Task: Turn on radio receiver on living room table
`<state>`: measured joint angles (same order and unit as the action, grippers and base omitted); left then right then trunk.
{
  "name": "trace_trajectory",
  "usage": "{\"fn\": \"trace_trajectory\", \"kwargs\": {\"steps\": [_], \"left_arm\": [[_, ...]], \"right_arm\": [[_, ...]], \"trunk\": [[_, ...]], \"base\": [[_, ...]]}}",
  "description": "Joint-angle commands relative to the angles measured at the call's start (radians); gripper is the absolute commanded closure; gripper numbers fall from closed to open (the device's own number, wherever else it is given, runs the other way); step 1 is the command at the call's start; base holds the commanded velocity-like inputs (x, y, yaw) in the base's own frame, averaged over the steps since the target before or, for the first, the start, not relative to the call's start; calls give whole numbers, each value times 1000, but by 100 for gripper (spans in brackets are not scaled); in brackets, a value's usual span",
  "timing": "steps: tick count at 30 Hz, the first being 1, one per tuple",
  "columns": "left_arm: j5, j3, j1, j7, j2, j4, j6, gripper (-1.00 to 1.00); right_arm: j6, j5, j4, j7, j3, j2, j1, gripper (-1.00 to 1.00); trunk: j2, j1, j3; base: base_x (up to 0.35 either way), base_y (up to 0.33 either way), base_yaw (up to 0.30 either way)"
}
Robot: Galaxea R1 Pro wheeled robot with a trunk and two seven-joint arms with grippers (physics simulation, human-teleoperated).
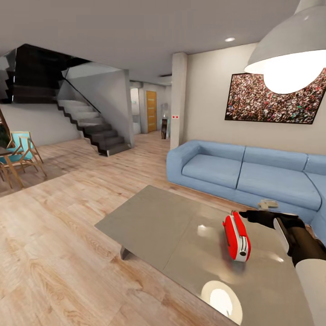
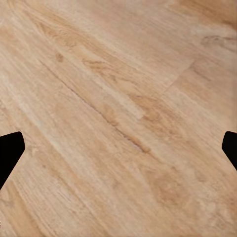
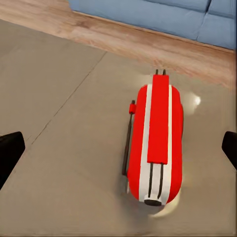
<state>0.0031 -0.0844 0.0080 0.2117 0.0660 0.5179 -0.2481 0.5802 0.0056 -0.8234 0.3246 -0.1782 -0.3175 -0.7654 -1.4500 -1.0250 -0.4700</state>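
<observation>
right tool [image 3: 118, 148] spread above radio receiver [image 3: 155, 140] | left tool [image 2: 118, 148] over floor [image 2: 118, 98]

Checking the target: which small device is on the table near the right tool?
The red radio, standing mid-table just ahead of the right tool.

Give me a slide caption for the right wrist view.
Open fingers poised above the red radio receiver on the grey table.
</observation>
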Motion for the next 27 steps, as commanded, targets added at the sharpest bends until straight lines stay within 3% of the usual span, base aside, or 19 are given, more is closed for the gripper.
{"fn": "trace_trajectory", "kwargs": {"steps": [1,5,7,12,14,16,18,19,21,24,27], "left_arm": [[0,0,0,0,1,-1,0,-100],[0,0,0,0,1,-2,-1,-100],[0,0,0,0,1,-2,-2,-100],[0,0,0,0,0,-3,-3,-100],[0,0,0,0,0,-3,-3,-100],[0,0,0,0,0,-4,-3,-100],[0,0,0,0,0,-4,-3,-100],[0,0,0,0,-1,-4,-3,-100],[0,0,0,0,-2,-4,-3,-100],[0,0,0,0,-3,-4,-3,-100],[0,0,0,0,-3,-4,-3,-100]], "right_arm": [[-17,10,25,-1,-3,0,0,-100],[-43,31,59,5,-8,-1,-1,-100],[-45,34,70,11,-10,-15,-6,-100],[-38,24,99,31,-26,-92,-18,-100],[-37,-3,113,40,-51,-125,-20,-100],[-37,-31,116,46,-52,-136,-21,-100],[-36,-42,116,62,-12,-129,-21,-100],[-35,-45,116,82,35,-122,-21,-100],[-34,-48,115,107,88,-117,-21,-100],[9,-52,100,191,220,-107,-22,-100],[22,-53,88,213,234,-106,-22,-100]], "trunk": [[0,0,0],[0,0,0],[0,0,0],[0,0,0],[0,0,0],[0,0,0],[0,0,0],[0,0,0],[0,0,0],[0,0,0],[0,0,0]], "base": [[9,-1,0],[5,-1,0],[1,0,0],[0,0,0],[0,0,0],[0,0,0],[0,0,0],[0,0,0],[0,0,0],[0,0,0],[0,0,0]]}}
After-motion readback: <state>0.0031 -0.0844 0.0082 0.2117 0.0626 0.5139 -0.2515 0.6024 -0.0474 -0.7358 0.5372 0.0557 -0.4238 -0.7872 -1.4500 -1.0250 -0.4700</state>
